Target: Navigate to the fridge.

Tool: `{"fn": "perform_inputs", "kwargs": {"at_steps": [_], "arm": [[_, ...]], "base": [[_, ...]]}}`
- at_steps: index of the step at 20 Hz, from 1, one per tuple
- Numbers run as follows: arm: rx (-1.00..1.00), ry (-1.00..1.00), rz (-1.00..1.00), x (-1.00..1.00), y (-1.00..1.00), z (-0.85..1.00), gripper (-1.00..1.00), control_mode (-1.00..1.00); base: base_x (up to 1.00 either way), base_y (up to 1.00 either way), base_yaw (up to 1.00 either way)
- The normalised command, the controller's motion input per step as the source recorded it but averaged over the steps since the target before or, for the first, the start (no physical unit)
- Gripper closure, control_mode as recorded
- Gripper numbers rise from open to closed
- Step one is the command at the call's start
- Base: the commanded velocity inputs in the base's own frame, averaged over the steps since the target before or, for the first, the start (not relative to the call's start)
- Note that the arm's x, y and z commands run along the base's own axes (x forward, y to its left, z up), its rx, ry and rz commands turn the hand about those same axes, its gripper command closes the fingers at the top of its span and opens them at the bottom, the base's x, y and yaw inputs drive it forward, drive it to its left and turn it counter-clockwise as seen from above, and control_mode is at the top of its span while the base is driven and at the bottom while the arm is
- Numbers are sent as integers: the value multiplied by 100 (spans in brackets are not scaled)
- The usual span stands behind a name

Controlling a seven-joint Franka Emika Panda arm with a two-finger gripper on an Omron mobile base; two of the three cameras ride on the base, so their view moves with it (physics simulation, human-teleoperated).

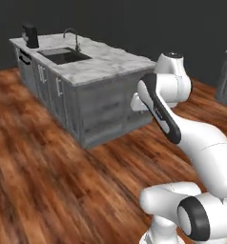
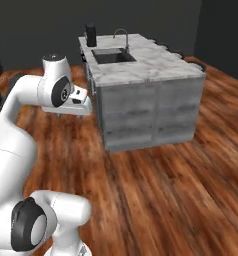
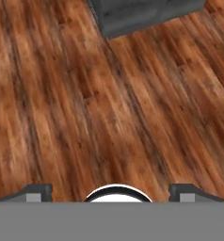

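1. While the base stands on the wooden floor (image 1: 48, 181), nothing matching a tall dark French-door fridge can be made out; the dark panel at the 9 o'clock edge of the right base view is too little to tell. I judge the fridge lies outside what the cameras face, so the base has turning or driving left to do.

2. Largest ahead is the kitchen island (image 2: 146, 107), a grey block with a pale stone top, sitting toward 11 o'clock in the left base view and 12 o'clock in the right. It stands free on the floor with open boards all round, which is why the base can pass beside it rather than stop at it.

3. Next is the arm (image 1: 201, 143), folded close over the base with its elbow high. I judge this tucked pose keeps it from catching anything during driving.

4. Set into the island top toward 11 o'clock is the sink (image 1: 64, 55), with a curved tap (image 1: 72, 37) behind it and a small dark appliance (image 1: 30, 35) at the far corner.

5. Smallest is the gripper (image 3: 111, 190), aimed down at bare floor. Its two tips sit wide apart at 7 and 5 o'clock in the hand view, jaws spread with nothing between them.
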Motion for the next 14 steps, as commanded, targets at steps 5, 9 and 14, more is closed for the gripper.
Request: {"fn": "perform_inputs", "kwargs": {"at_steps": [5,9,14], "arm": [[0,0,0,0,0,0,-100,100],[0,0,0,0,0,0,-100,100],[0,0,0,0,0,0,-100,100]], "base": [[72,-42,-58],[77,-44,-51],[79,-47,-42]]}}
